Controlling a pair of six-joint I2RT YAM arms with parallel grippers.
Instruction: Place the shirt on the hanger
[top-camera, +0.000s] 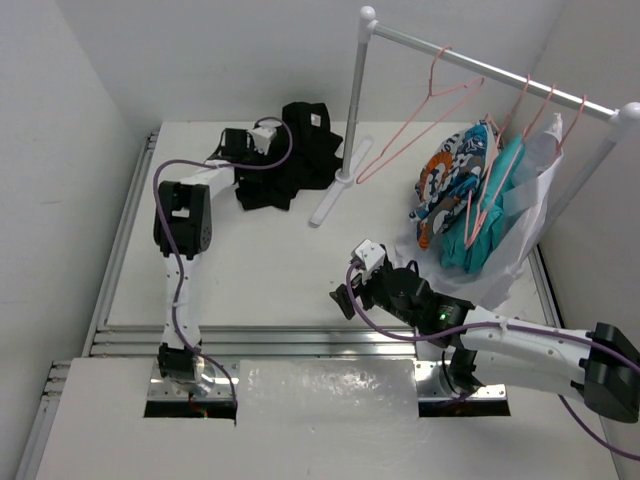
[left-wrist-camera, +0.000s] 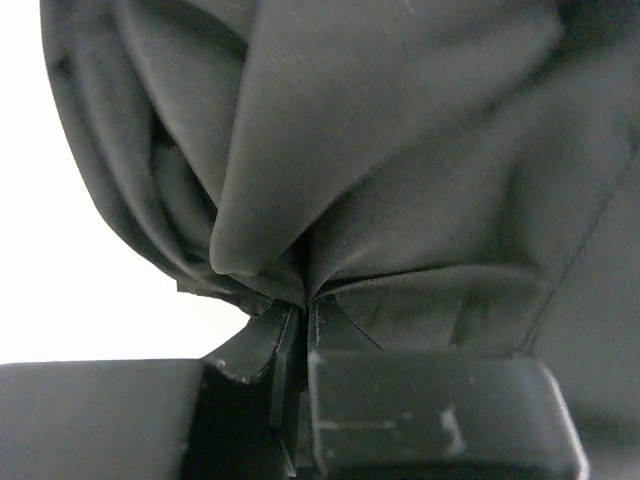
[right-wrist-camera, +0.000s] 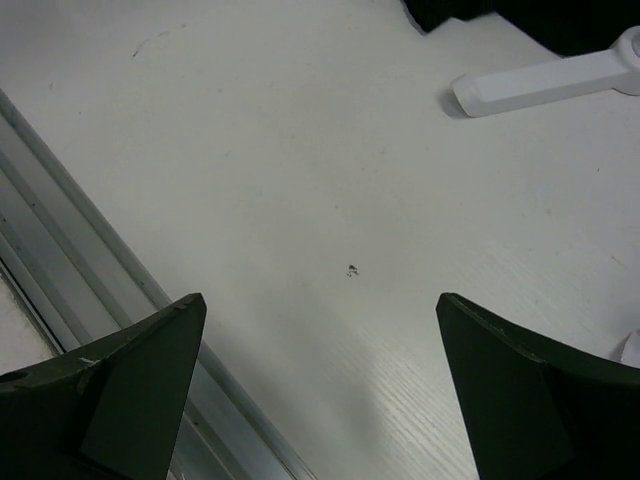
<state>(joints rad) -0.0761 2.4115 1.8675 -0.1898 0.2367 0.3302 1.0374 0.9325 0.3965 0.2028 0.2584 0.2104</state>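
The black shirt (top-camera: 295, 155) lies bunched at the back of the table, left of the rack's post. My left gripper (top-camera: 272, 140) is at its left edge, shut on a fold of the shirt (left-wrist-camera: 400, 180), which fills the left wrist view. The bare pink wire hanger (top-camera: 420, 125) hangs from the rail on the right. My right gripper (top-camera: 345, 300) hovers low over the bare table near the front, jaws wide open and empty, with both fingers (right-wrist-camera: 140, 380) showing in the right wrist view.
A white clothes rack (top-camera: 355, 95) stands at the back, its foot (right-wrist-camera: 540, 80) on the table. An orange-blue patterned garment (top-camera: 450, 175) and a teal garment (top-camera: 490, 215) hang on other pink hangers at the right, over white sheeting. A metal rail (right-wrist-camera: 60, 270) edges the table's front.
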